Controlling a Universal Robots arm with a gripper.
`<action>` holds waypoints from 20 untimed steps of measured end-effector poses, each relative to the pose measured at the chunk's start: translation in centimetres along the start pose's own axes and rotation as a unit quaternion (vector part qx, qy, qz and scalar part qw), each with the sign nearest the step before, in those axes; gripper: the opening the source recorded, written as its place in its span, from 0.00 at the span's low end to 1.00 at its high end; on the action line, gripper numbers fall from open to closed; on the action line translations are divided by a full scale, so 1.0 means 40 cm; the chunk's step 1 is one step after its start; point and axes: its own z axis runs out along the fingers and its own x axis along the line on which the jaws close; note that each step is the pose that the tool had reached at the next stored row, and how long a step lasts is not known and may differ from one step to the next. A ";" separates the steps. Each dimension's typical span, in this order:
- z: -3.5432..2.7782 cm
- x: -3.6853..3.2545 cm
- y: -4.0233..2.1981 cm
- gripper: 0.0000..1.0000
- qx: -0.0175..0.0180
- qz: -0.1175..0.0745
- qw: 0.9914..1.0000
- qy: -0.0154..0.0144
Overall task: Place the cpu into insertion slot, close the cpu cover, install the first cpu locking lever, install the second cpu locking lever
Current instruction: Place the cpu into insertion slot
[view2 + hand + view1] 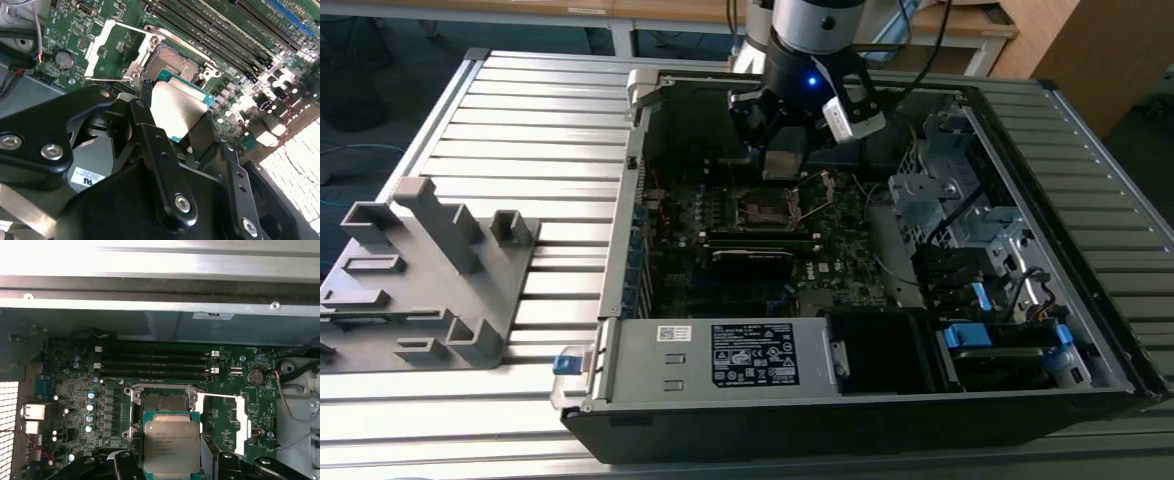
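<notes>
The gripper point(172, 117) has its fingers point(150, 140) clamped on opposite edges of the cpu point(171, 447), or so it seems, as one contact is partly hidden. Just beyond the fingertips lies the uncovered insertion slot point(164, 402). Beside the slot, the cpu cover point(241, 426) is flipped open on the motherboard point(834, 270).

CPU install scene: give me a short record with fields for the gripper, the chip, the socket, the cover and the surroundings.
gripper: shut on the cpu
cpu position: held just short of the insertion slot, not seated
insertion slot: uncovered and empty
cpu cover: open, lying beside the slot
surroundings: open computer case on a slatted table
</notes>
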 end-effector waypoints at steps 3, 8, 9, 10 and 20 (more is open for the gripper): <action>0.014 0.000 -0.001 0.54 0.000 -0.001 1.000 0.000; 0.030 0.000 -0.003 0.54 0.000 -0.002 1.000 0.000; 0.030 0.000 -0.003 0.54 0.000 -0.002 1.000 0.000; 0.030 0.000 -0.003 0.54 0.000 -0.002 1.000 0.000; 0.032 0.000 -0.003 0.54 0.000 -0.002 1.000 0.000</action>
